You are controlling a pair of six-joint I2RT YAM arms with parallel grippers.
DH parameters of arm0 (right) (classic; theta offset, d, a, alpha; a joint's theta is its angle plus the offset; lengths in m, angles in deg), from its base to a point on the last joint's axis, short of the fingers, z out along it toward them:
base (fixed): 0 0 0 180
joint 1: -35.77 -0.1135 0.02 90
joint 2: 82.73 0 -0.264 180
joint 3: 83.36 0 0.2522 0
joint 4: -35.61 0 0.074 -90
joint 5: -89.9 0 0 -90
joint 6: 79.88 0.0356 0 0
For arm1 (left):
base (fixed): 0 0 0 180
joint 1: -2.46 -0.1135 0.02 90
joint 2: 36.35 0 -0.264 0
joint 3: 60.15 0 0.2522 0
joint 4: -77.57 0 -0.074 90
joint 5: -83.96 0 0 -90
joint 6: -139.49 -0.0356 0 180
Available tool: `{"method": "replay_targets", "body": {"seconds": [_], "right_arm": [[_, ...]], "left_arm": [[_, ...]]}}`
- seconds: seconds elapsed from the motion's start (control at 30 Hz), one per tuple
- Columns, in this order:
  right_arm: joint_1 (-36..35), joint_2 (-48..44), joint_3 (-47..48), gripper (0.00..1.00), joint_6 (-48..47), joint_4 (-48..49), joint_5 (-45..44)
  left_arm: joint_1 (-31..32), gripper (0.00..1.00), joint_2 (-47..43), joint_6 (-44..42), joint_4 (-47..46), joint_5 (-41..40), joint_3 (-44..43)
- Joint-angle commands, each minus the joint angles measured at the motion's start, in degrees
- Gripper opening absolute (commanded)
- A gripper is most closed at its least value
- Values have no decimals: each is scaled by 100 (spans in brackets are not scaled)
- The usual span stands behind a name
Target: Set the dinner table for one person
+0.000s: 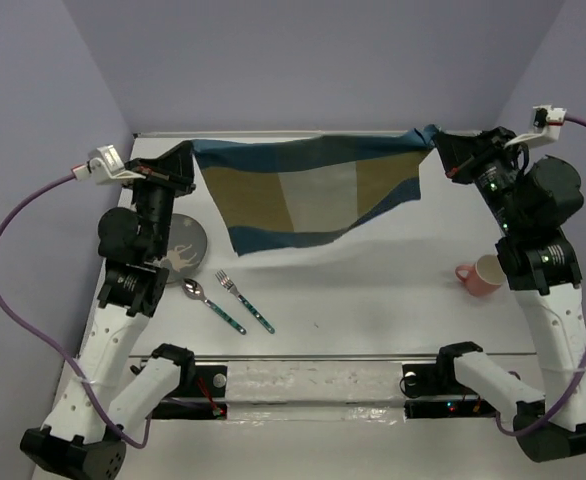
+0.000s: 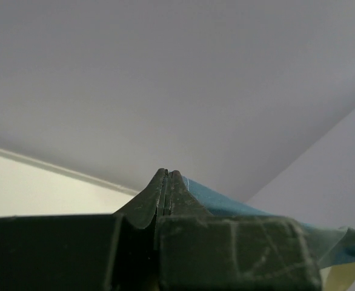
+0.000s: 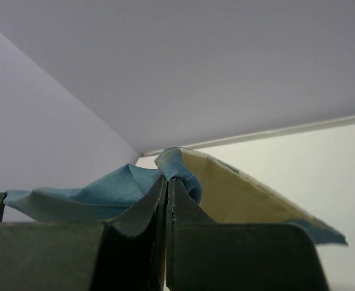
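Note:
A blue-and-tan checked placemat (image 1: 308,195) hangs stretched in the air over the far part of the white dinner table (image 1: 373,300). My left gripper (image 1: 186,152) is shut on its far left corner; the blue cloth (image 2: 226,203) shows beside the closed fingertips in the left wrist view. My right gripper (image 1: 435,140) is shut on its far right corner, where blue cloth (image 3: 177,163) bunches above the closed fingers. A dark grey plate (image 1: 181,245) lies at the left, partly behind the left arm. A spoon (image 1: 209,301) and a fork (image 1: 243,301) lie in front of it. A pink cup (image 1: 481,274) lies at the right.
Lilac walls close in the table at the back and both sides. The arm bases and a rail (image 1: 313,380) sit along the near edge.

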Motion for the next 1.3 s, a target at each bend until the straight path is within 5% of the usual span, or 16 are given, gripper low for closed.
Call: {"method": "replay_targets", "body": {"seconds": [0.0,0.3,0.47,0.6,0.9,1.27], "right_arm": [[33,647,-22,0,-40,95,-99],[33,2219,1081,0,-172,271,-161],[33,2302,1674,0,-155,209,-108],[33,1678,859,0,-146,428,-108],[33,780,-3190,0,434,1676,279],[33,1246,-5128,0,645,2283,295]], "left_arm": [[-39,0,645,-3,-576,-234,155],[-197,0,2271,-346,-261,11,-1476],[-276,0,2362,-442,-5,144,-2007],[-433,0,2010,-355,-66,275,-1334],[-566,0,1289,471,-620,478,1618],[-592,0,876,841,-1270,531,3775]]}}
